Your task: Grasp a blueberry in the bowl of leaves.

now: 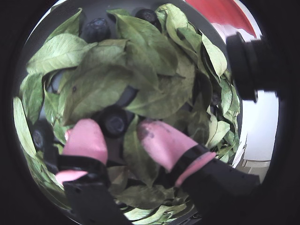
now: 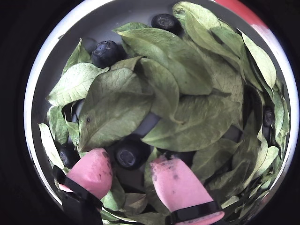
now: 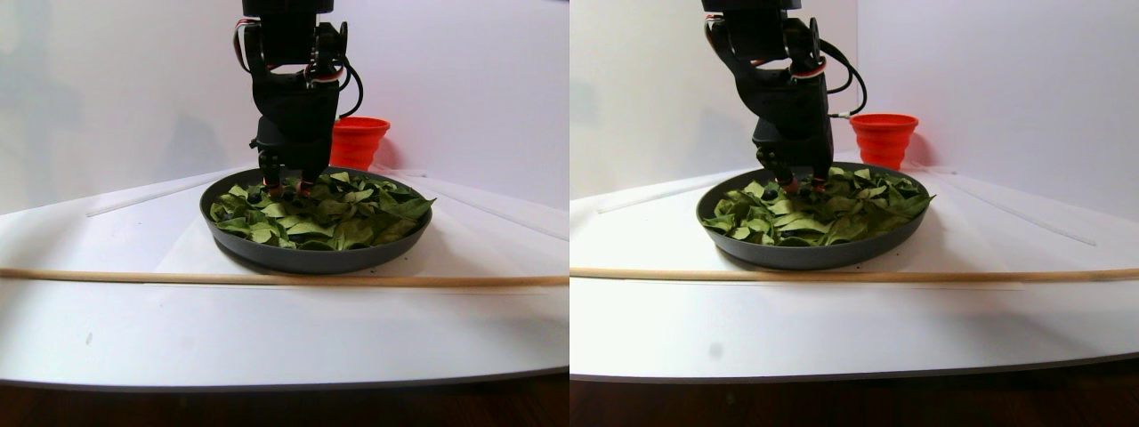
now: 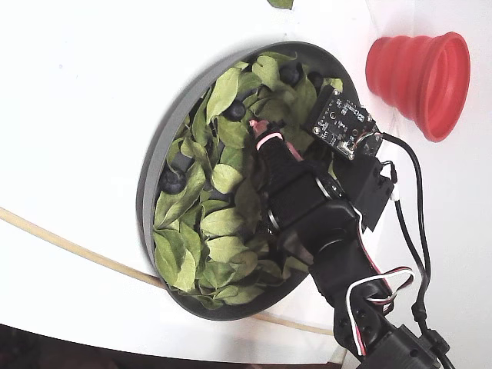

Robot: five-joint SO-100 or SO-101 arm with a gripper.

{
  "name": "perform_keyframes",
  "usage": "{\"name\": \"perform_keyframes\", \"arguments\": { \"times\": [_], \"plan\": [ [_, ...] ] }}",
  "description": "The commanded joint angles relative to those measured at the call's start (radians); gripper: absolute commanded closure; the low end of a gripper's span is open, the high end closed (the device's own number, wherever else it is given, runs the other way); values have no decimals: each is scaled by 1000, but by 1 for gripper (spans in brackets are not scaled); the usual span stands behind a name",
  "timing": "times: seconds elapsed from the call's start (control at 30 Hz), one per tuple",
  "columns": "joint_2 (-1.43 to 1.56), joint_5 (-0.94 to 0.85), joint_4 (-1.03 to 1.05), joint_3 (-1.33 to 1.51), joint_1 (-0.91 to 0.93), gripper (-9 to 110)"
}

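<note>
- Hanging nose-down over the bowl, gripper dipping into the leaves; pink fingertips spread apart, released, clamping nothing
- Sitting right between the two tips, just ahead of them, one blueberry; resting low among the leaves, half tucked under a big one; contact with either tip impossible to call
- Lying further off near the rim in the same wrist view, two more berries; another peeking out at the left by the finger
- Standing behind the bowl, apart from it, red cup
- Stretching across the white table in front of the bowl, wooden stick
</note>
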Motion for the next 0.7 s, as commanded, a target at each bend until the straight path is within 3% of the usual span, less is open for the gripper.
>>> {"name": "perform_keyframes", "arguments": {
  "times": [0.0,0.67],
  "plan": [
    [18,12,-26,-63,-2,85],
    [-32,-6,-55,-64,-5,85]
  ]
}}
